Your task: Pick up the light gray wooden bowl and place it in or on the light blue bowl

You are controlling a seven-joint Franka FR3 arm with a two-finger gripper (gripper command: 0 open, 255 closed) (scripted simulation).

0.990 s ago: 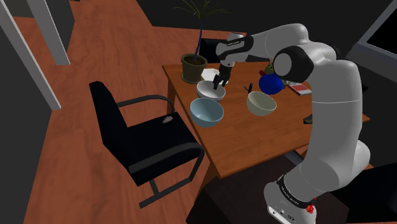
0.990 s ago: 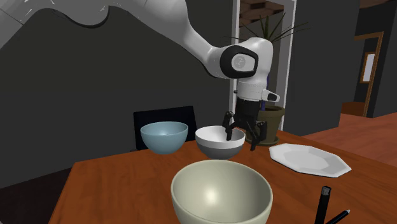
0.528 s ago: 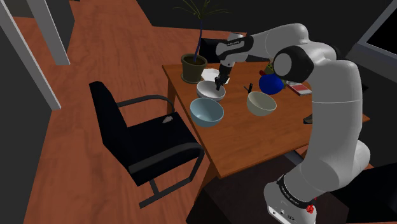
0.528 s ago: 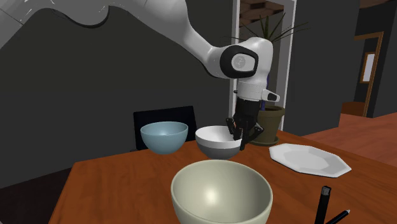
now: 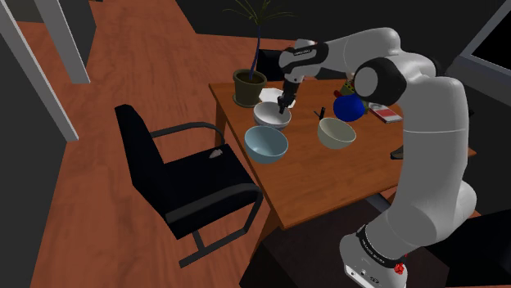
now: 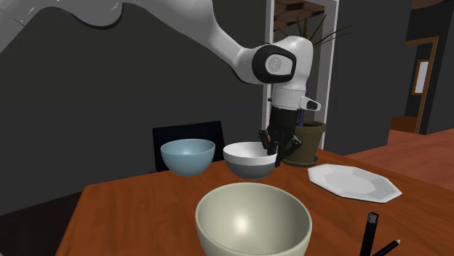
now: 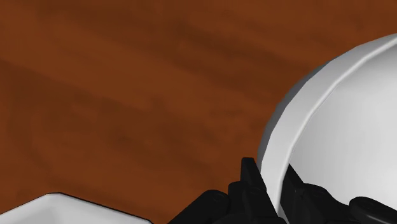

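- Gripper (image 6: 276, 149): the black fingers (image 7: 251, 183) are clamped on the rim of the white-and-grey bowl (image 6: 247, 161), one finger outside the wall and one inside (the wrist view makes this plain).
- White-and-grey bowl: upright at the far part of the wooden table (image 5: 327, 180), just beside the light blue bowl (image 5: 266, 143) and near the potted plant (image 5: 250, 82). Whether its base has cleared the table cannot be told.
- Light blue bowl: upright and empty, near the table edge that faces the black chair (image 5: 180, 176).
- Progress, as a judgement: the grasp looks made. Lifting clear, carrying across to the light blue bowl, lowering and releasing remain.
- Other items: a cream bowl (image 6: 252, 218) and a white plate (image 6: 353, 182), both apart from the transfer path.
- Writing: a small dark marking on the arm's wrist link (image 5: 299, 51) is too small to read. No brand or label is legible on the bowls.
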